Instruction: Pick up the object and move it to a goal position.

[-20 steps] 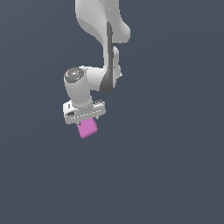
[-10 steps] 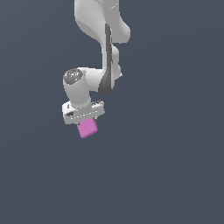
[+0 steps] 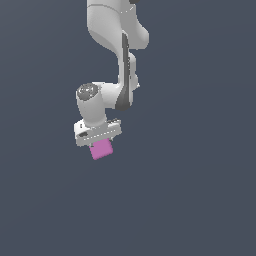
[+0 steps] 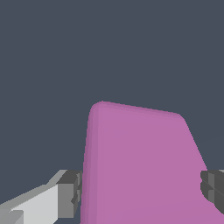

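Background: flat dark grey-blue field, fills both views edge to edge. No table edge, wall, or horizon line visible, so no surface to judge height against.

Arm (image 3: pixel 117 45): white, enters at 12 o'clock of the exterior view, runs down through a dark-seamed joint to the wrist at roughly centre-left. Nothing else in frame; open room on all sides, widest toward 3 o'clock and 6 o'clock.

Gripper (image 3: pixel 100 144): white body, tilted slightly, hangs under the wrist and points toward 6 o'clock. In the wrist view its fingers (image 4: pixel 70 194) are dark grey pads, one on each side of the cube, both pressed against its side faces. Closed to cube width, gripping the cube. Gripper body is wider than the cube.

Cube (image 3: pixel 102 149): pink-magenta, rounded edges, sits directly below the gripper body, at about 7 o'clock from exterior-view centre. Tilted with the gripper, lower corner toward 6–7 o'clock. Its lower part sticks out clear of the gripper body; upper part hidden between the jaws. In the wrist view the cube (image 4: pixel 140 166) takes up most of the lower half, top edge fully clear against the background, nothing beyond it.

Cube touches nothing but the pads; its free edges are all clear, with only background around them.
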### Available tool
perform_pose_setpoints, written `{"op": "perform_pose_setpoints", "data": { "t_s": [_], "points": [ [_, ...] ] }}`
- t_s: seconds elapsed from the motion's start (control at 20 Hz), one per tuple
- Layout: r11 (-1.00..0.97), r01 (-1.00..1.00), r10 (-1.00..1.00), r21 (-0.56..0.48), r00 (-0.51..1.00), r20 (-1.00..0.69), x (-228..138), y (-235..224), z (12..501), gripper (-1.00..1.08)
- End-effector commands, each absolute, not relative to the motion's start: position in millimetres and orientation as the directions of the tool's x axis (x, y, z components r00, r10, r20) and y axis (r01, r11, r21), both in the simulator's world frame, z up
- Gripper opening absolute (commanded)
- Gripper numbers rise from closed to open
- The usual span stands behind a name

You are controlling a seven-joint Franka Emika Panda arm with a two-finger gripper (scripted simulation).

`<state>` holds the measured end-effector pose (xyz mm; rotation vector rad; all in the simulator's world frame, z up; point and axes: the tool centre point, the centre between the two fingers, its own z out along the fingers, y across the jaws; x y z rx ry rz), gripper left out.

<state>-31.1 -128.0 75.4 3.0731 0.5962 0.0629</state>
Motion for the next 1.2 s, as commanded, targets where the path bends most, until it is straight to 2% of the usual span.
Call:
{"op": "perform_pose_setpoints", "data": {
  "t_s": [0.0,0.15,0.2,0.65,0.7,1.15],
  "points": [
    [-0.934,0.358,0.358,0.0,0.934,0.0,-46,-138,44,1.0],
    [-0.934,0.358,0.358,0.0,0.934,0.0,-46,-138,42,1.0],
    [-0.934,0.358,0.358,0.0,0.934,0.0,-46,-138,42,-1.0],
    [-0.934,0.358,0.358,0.0,0.934,0.0,-46,-138,42,-1.0],
    [-0.928,0.373,0.374,0.029,0.926,0.053,-24,-130,74,-1.0],
    [-0.928,0.371,0.372,0.027,0.927,0.048,-19,-125,96,-1.0]
  ]
}}
